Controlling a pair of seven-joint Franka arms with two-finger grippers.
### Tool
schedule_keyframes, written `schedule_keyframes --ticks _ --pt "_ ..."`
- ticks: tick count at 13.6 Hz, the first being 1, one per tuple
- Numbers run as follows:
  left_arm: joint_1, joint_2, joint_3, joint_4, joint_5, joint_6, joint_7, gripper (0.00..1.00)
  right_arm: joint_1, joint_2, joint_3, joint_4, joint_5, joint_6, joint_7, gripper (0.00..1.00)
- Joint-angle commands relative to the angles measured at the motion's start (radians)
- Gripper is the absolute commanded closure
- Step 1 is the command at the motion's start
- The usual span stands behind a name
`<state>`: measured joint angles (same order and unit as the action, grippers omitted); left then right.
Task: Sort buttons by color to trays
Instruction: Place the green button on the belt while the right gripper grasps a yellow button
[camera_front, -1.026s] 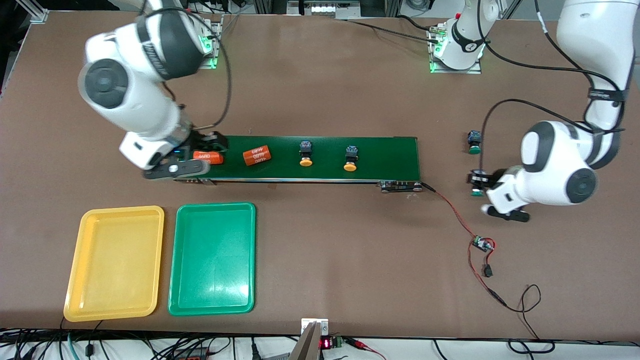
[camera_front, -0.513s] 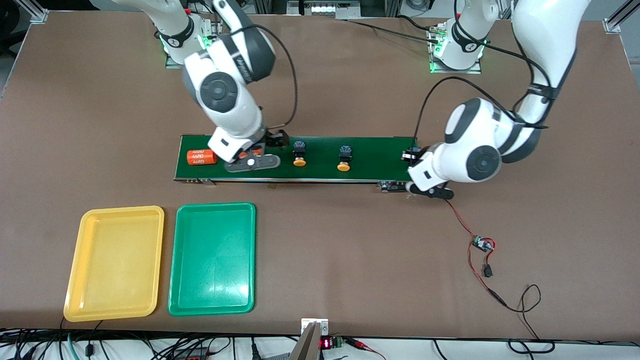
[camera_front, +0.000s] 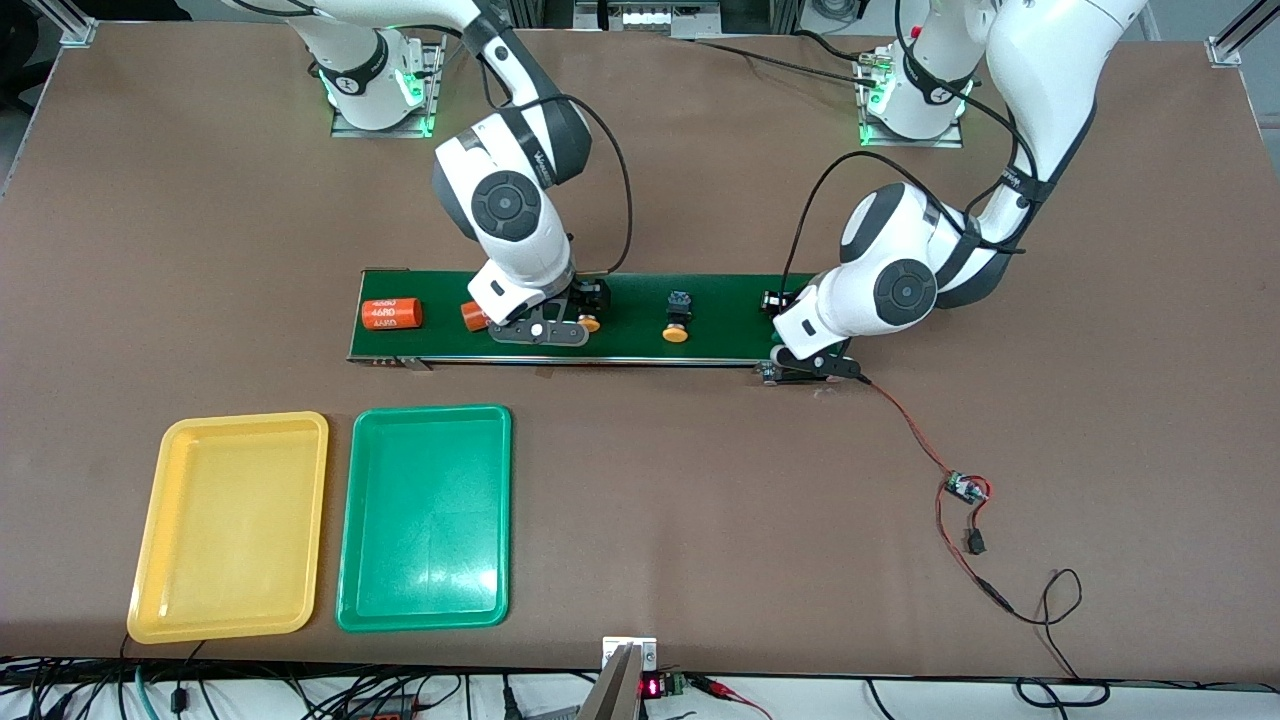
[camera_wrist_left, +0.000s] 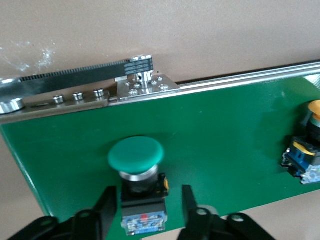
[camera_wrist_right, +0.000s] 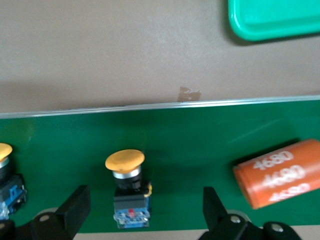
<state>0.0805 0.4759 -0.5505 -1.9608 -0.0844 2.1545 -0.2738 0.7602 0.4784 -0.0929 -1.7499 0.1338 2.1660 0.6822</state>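
My right gripper (camera_front: 580, 315) hangs open over the dark-green conveyor belt (camera_front: 730, 310), its fingers wide on either side of a yellow button (camera_wrist_right: 127, 185) that lies on the belt (camera_front: 589, 323). A second yellow button (camera_front: 676, 325) lies further along the belt. My left gripper (camera_front: 775, 303) is open at the belt's end toward the left arm, with a green button (camera_wrist_left: 137, 170) lying on the belt between its fingers. The other green button is hidden. The yellow tray (camera_front: 245, 418) and green tray (camera_front: 430, 410) sit side by side nearer the front camera.
Two orange numbered cylinders lie on the belt toward the right arm's end: one in the open (camera_front: 392, 313), one partly under the right arm (camera_front: 472, 315). A red-black wire with a small circuit board (camera_front: 965, 488) runs from the belt's end across the table.
The right arm swung along the belt from the cylinders to the yellow button. The left arm moved from the table onto the belt's end. Buttons and cylinders drifted toward the right arm's end.
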Motion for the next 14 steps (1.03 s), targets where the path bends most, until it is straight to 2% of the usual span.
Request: schedule_keyframes --ticks 1,3,5,6,8,10,11,14 --pt "0.022 -0.037 -0.005 0.002 -0.015 -0.045 -0.002 0.0 0.024 0.006 -0.001 -0.042 0.01 0.054 0.054 0.0" --pt "0.039 -0.1 0.01 0.026 -0.003 -0.118 -0.001 0.0 0.024 0.006 -0.001 -0.066 0.009 0.054 0.053 0.0" --pt "0.039 -0.12 0.094 0.087 0.015 -0.259 0.001 0.0 0.027 0.011 0.001 -0.083 0.009 0.054 0.04 0.0" --pt "0.036 -0.12 0.139 0.109 0.064 -0.318 0.002 0.0 0.033 0.019 0.001 -0.086 0.009 0.052 0.04 0.0" --pt "0.039 -0.117 0.185 0.1 0.191 -0.389 0.022 0.0 0.034 0.02 0.001 -0.103 0.009 0.051 0.039 0.0" --pt "0.039 -0.109 0.21 0.071 0.216 -0.459 0.089 0.0 0.03 0.02 0.001 -0.102 0.009 0.049 0.039 0.27" --pt "0.041 -0.111 0.221 0.042 0.216 -0.481 0.106 0.0 0.028 0.02 -0.001 -0.1 0.01 0.046 0.052 0.56" --pt "0.044 -0.118 0.286 -0.051 0.216 -0.452 0.191 0.0 0.021 0.026 -0.001 -0.092 0.012 0.051 0.05 0.74"
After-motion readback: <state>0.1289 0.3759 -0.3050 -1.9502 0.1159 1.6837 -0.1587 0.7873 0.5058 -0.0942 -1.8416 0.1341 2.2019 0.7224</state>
